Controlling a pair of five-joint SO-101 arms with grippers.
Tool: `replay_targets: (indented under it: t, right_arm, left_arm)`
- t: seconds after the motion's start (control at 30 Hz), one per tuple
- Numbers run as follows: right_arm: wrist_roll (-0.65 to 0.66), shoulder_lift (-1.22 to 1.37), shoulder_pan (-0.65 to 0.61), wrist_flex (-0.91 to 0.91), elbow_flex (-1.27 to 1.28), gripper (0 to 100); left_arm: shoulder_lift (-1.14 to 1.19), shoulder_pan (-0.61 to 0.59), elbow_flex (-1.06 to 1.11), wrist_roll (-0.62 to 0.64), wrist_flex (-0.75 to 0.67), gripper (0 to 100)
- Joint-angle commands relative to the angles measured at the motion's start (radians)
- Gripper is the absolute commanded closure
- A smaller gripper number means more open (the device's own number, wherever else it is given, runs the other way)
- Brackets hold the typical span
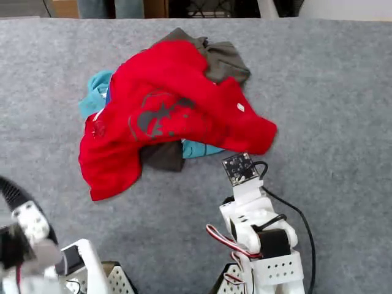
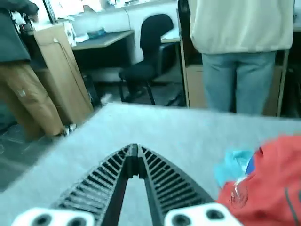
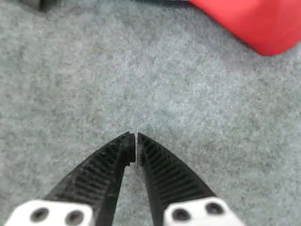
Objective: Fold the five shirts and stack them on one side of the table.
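Observation:
A pile of crumpled shirts lies at the table's middle. A red shirt (image 1: 171, 110) with a grey print covers the top. Under it I see a teal shirt (image 1: 95, 92), an olive-grey shirt (image 1: 223, 58) at the far side and a dark shirt (image 1: 162, 156) at the near side. My right arm (image 1: 254, 220) stands just in front of the pile's right end. Its gripper (image 3: 136, 137) is shut and holds nothing, low over the felt, with the red shirt's edge (image 3: 254, 23) just beyond. My left gripper (image 2: 135, 149) is shut, raised at the near left, with the red shirt (image 2: 268, 188) and the teal shirt (image 2: 233, 165) off to one side.
Grey felt covers the table (image 1: 331, 92), with wide bare stretches right and left of the pile. A person in jeans (image 2: 240, 56) stands behind the far edge. An office chair (image 2: 148, 61) and cardboard (image 2: 59, 70) are in the room beyond.

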Motion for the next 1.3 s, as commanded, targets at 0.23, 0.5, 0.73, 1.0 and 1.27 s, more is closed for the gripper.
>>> replay_targets:
  t: [0.23,0.5,0.73,1.0,1.27]
  right_arm:
    - [-0.008,-0.077,-0.009,0.003,-0.007,98.3]
    - [-0.008,-0.077,-0.009,0.003,-0.007,98.3]
    - [-0.008,-0.077,-0.009,0.003,-0.007,98.3]
    - [-0.008,-0.077,-0.009,0.003,-0.007,98.3]
    - [-0.008,-0.077,-0.009,0.003,-0.007,98.3]
  left_arm:
    - [0.187,0.122,0.378,-0.066,-0.041,87]
    - [0.519,0.352,0.375,0.080,-0.121,80]
    - [0.875,0.544,0.369,0.264,-0.316,80]
    - [1.221,0.541,0.369,0.311,-0.574,81]
    - [1.470,0.539,0.371,0.190,-0.661,97]
